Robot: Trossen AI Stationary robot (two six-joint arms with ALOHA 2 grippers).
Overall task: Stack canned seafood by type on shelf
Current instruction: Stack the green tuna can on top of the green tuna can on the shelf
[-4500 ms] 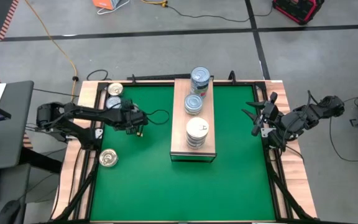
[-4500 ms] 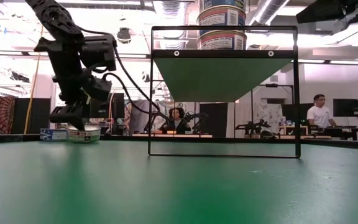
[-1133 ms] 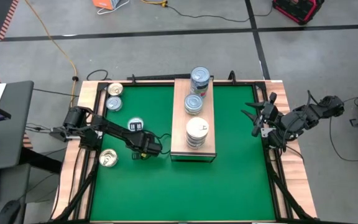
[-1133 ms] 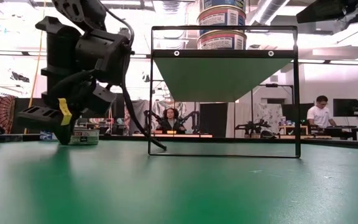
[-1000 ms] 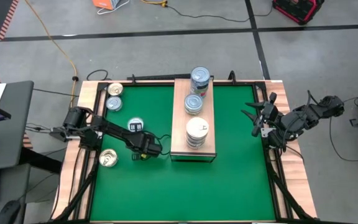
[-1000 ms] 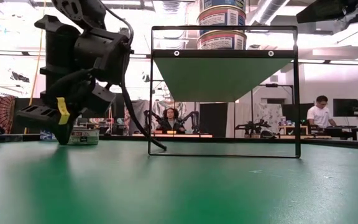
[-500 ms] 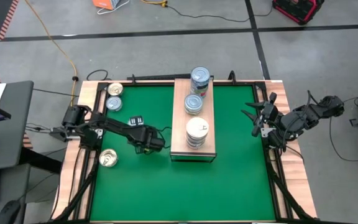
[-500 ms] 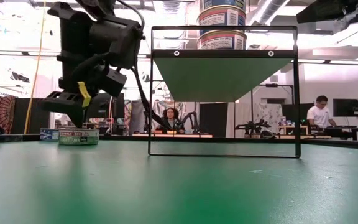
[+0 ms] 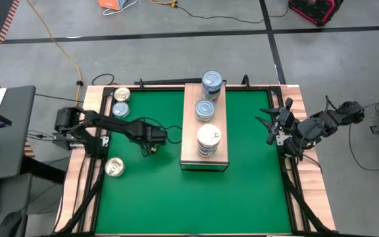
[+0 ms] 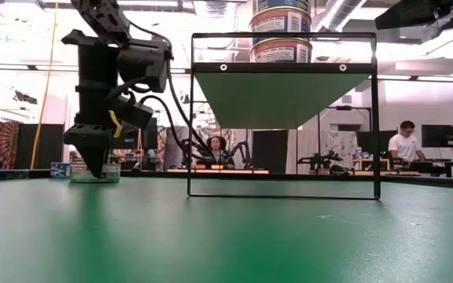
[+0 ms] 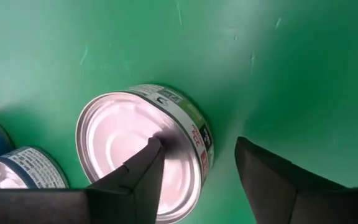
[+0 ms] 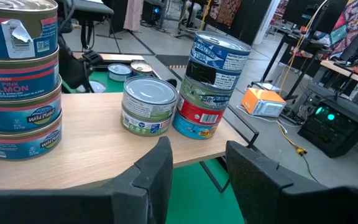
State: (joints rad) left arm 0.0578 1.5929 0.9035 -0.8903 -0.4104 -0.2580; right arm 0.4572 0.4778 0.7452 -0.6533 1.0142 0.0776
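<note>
The left end effector point(image 11: 197, 168) hangs over a silver-topped can point(image 11: 143, 149) on the green mat point(image 9: 242, 191), near the left side of the shelf point(image 9: 204, 161). Its fingers are apart, with one finger over the can's top and the other out past its side, and it holds nothing. If it closes like this, I think it could pinch just the rim, and the can could tip or slip away. It could also bump the small blue can point(image 11: 20, 177) close by. The right end effector point(image 9: 273, 123) waits at the right edge of the worktop, fingers apart and empty. The shelf holds a tall white-topped stack point(image 9: 208, 139), a short stack of two cans and a blue stack point(image 9: 211, 85). A bump from a new can could knock a stack down. Two more cans point(image 9: 121, 103) and a gold can point(image 9: 114, 168) wait on the worktop's left edge.
</note>
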